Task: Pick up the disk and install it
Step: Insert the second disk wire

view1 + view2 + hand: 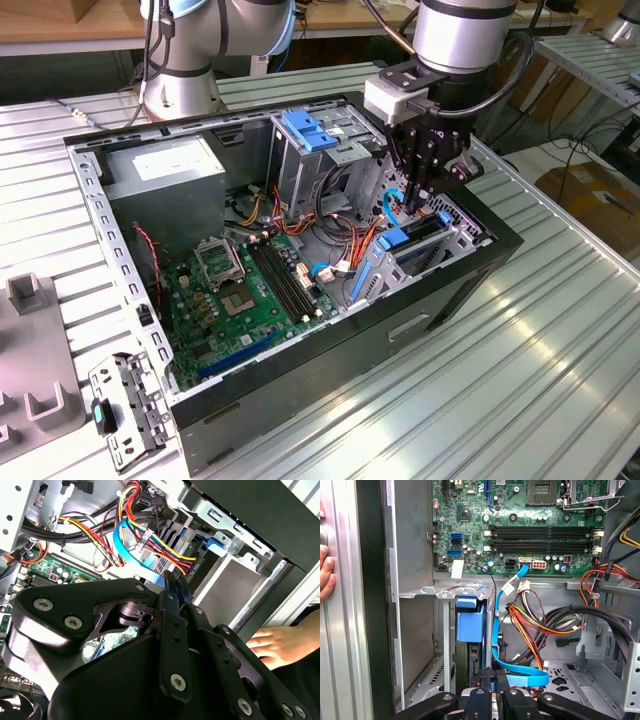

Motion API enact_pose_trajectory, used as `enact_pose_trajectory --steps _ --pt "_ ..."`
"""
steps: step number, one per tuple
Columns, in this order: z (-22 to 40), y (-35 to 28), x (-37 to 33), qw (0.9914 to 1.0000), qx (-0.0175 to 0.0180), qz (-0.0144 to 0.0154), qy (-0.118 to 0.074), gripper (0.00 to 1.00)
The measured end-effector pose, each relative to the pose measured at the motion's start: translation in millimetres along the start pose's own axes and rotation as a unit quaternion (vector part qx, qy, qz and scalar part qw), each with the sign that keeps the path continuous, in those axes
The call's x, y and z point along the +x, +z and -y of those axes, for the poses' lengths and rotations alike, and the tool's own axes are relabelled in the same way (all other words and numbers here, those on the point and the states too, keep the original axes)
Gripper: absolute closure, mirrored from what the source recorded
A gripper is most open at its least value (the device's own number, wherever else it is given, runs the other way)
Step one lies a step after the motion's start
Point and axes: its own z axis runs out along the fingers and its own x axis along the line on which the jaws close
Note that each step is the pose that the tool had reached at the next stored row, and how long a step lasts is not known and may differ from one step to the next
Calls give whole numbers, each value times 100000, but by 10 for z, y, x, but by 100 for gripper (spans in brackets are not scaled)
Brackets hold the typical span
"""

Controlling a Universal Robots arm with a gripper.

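Since the pincer (418, 200) hangs inside the computer case (300, 400), closed on the blue flat cable beside the drive bay (455, 245), the step in hand looks like the handling of that cable. Its fingers stand narrow, tips almost together, in both wrist views (175, 582) (495, 680), and I see no disk between them.

The disk appears to sit on edge within the drive bay, between the bay's metal walls. In the exterior view only a dark slab and a blue plastic rail show. In the first wrist view the blue plastic (470, 622) sits in the bay's slot, with the rest of the body hidden below it. I cannot tell whether it is fully home.

To do this well, any push should go straight into the socket, on the plug rather than on the flat cable, and gently enough that the plug does not jam askew. The blue flat cable (496, 630) loops just beside the bay, held in the fingertips, and the bundle of coloured wires (540, 625) lies near it, so either could snag. A person's hand (275, 642) rests on the ribbed metal table outside the case, which calls for slow travel.
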Motion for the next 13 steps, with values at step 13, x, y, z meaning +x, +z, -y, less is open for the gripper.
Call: enact_pose_trajectory --steps 13 --pt "-4 0 1 100000 17 -1 -1 84"
